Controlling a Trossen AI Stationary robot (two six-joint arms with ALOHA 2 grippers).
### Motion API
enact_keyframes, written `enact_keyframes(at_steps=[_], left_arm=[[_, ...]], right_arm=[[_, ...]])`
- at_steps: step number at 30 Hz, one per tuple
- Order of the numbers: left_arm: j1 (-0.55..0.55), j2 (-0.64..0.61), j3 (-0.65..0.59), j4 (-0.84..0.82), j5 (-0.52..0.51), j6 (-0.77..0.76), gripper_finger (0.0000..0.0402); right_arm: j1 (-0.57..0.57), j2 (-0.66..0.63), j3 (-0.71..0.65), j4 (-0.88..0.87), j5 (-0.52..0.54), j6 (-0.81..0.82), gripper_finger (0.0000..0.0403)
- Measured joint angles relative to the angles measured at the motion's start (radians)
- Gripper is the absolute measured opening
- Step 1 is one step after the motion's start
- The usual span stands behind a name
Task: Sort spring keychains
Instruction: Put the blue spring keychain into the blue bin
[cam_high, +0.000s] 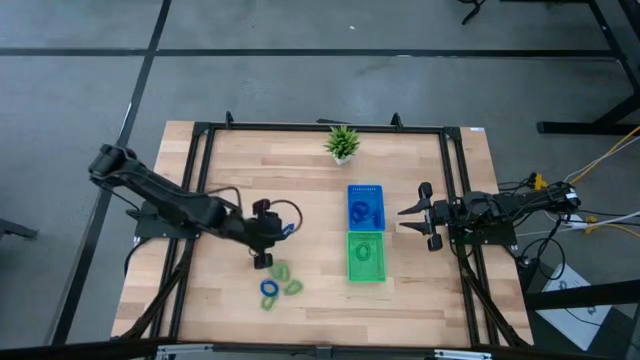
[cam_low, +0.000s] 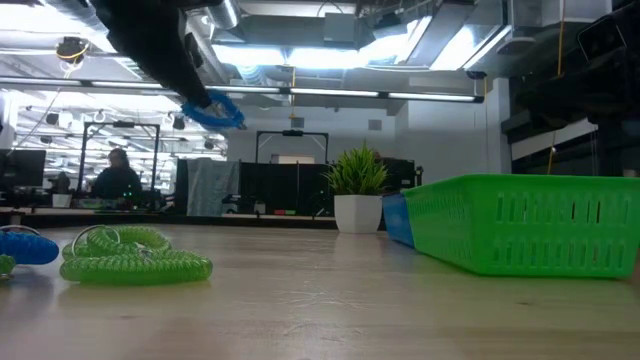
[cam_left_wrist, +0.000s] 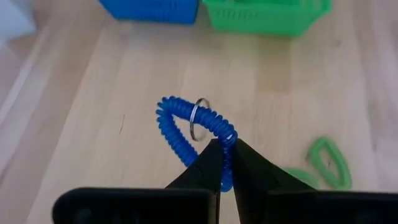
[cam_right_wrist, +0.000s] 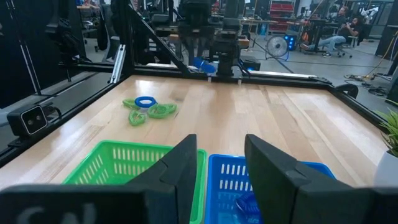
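Note:
My left gripper (cam_left_wrist: 227, 163) is shut on a blue spring keychain (cam_left_wrist: 180, 127) that carries a metal ring (cam_left_wrist: 199, 118). It hovers above the table's left-middle (cam_high: 266, 237), lifted as the low view shows (cam_low: 214, 112). Near it on the table lie three light green keychains (cam_high: 281, 270) (cam_high: 294, 287) and one blue keychain (cam_high: 268, 289). The blue tray (cam_high: 365, 205) and the green tray (cam_high: 366, 256) sit side by side right of centre, and the blue tray holds blue keychains. My right gripper (cam_high: 415, 222) waits open just right of the trays. My left gripper pinches the blue keychain between its two fingertips (cam_left_wrist: 211, 158) at one end of the coiled loop (cam_left_wrist: 229, 142). The rest of the loop and its metal ring stick out beyond the fingers. The keychain is lifted clear of the table (cam_low: 214, 112).
A small potted plant (cam_high: 342, 143) stands at the table's far edge. A dark metal frame (cam_high: 200, 160) runs around the tabletop. Bare wood lies between the loose keychains and the trays. People and desks show in the room beyond.

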Motion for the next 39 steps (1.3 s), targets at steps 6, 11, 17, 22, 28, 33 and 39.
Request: enact_keyframes(at_steps=[6, 11, 17, 22, 28, 33, 39], left_arm=[[0.061, -0.078, -0.161, 0.274, 0.078, 0.071, 0.0017], [0.119, -0.090, -0.257, 0.451, 0.136, 0.075, 0.0017], [0.160, -0.086, -0.304, 0.607, 0.182, 0.083, 0.0017], [0.177, -0.086, -0.305, 0.643, 0.202, 0.107, 0.0017], [0.188, -0.086, -0.305, 0.652, 0.207, 0.108, 0.0017], [0.188, -0.081, -0.305, 0.654, 0.200, 0.110, 0.0017], [0.188, -0.055, -0.305, 0.660, 0.199, 0.109, 0.0017]], right_arm=[[0.000, 0.000, 0.000, 0.000, 0.000, 0.000, 0.0136], [0.000, 0.000, 0.000, 0.000, 0.000, 0.000, 0.0136], [0.000, 0.000, 0.000, 0.000, 0.000, 0.000, 0.0136], [0.000, 0.000, 0.000, 0.000, 0.000, 0.000, 0.0136], [0.000, 0.000, 0.000, 0.000, 0.000, 0.000, 0.0136], [0.000, 0.000, 0.000, 0.000, 0.000, 0.000, 0.0136], [0.000, 0.000, 0.000, 0.000, 0.000, 0.000, 0.0136]])
